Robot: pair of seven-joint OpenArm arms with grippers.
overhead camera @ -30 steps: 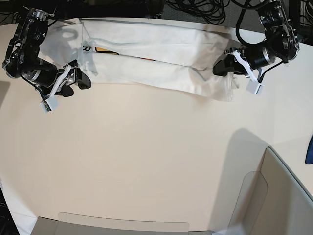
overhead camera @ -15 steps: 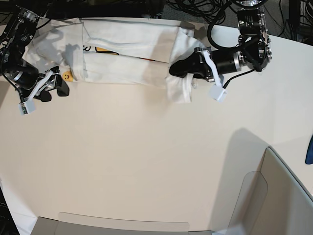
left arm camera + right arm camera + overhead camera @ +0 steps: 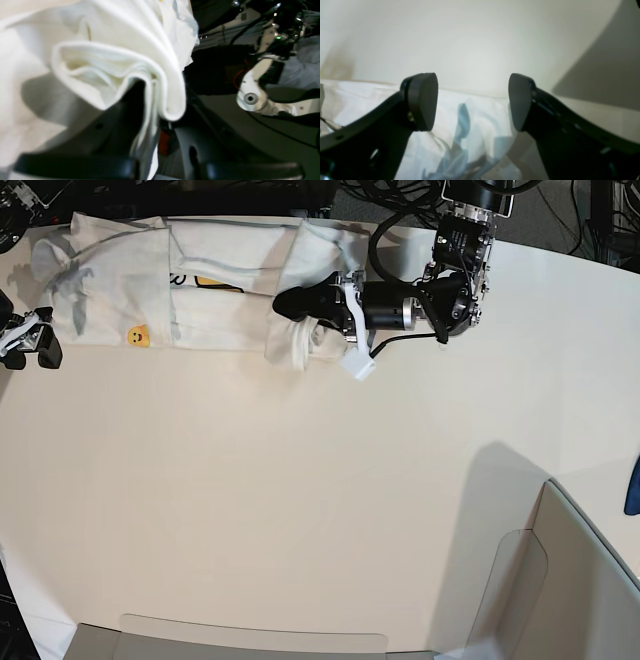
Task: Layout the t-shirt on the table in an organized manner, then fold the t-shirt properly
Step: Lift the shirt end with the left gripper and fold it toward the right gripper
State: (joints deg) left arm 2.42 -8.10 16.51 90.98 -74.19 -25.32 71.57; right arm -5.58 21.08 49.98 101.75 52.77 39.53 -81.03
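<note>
Gripping a folded end of the t-shirt (image 3: 215, 290), left hand (image 3: 290, 305) clamped; right hand (image 3: 472, 100) agape, empty; print unreadable.

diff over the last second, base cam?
The left claw, shut on the t-shirt, carried that end across toward the robot's right, folding it over the middle. The right claw, open and empty, backed off the other end toward the table edge, uncovering a small yellow tag. The rest of the shirt stayed put.

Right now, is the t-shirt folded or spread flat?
Partly folded: the left gripper holds one end of the t-shirt doubled over its middle.
</note>
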